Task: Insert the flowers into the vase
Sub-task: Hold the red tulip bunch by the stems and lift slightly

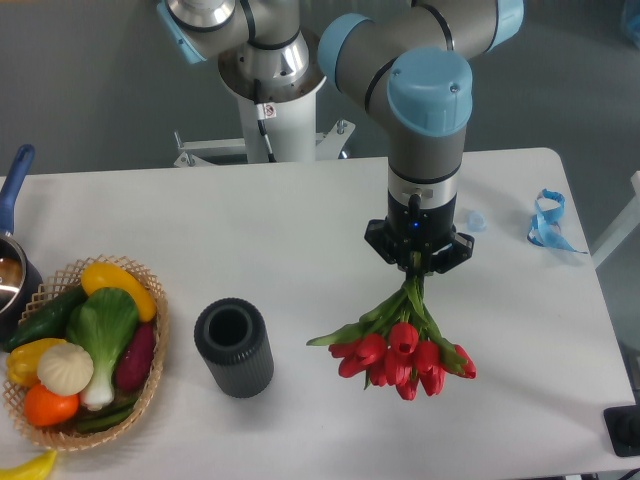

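Note:
The flowers [405,355] are a bunch of red tulips with green stems and leaves, hanging heads-down toward the camera at the right of centre. My gripper [415,268] is shut on the stems and holds the bunch above the table. The fingers are mostly hidden under the wrist. The vase [234,347] is a dark grey ribbed cylinder standing upright on the table, mouth open and empty, well to the left of the flowers.
A wicker basket [150,375] with toy vegetables sits at the front left. A dark pot with a blue handle [12,200] is at the left edge. A blue ribbon [547,220] lies at the right, and a black object [624,430] sits at the front right corner.

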Controlling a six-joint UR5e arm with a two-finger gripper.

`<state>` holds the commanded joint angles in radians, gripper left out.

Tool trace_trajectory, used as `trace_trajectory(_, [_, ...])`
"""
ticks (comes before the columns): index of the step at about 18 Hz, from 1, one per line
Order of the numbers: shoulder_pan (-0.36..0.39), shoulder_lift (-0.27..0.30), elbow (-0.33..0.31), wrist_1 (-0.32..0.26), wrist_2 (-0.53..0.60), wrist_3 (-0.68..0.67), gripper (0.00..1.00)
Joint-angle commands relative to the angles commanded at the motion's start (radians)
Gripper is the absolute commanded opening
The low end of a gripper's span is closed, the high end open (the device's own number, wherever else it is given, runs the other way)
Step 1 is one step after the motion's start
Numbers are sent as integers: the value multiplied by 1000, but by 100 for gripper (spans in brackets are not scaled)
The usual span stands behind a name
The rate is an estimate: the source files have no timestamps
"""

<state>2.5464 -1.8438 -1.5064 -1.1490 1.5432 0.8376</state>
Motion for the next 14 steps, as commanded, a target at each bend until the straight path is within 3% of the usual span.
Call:
trace_trajectory(5, [2, 11, 2, 6, -14, -3, 0])
trace_trajectory(9, [2, 11, 17, 23, -99, -12, 0])
trace_trajectory(11, [5, 14, 21, 92, -200, -20, 0])
trace_trajectory(14, [11, 18, 20, 230, -371, -135, 0])
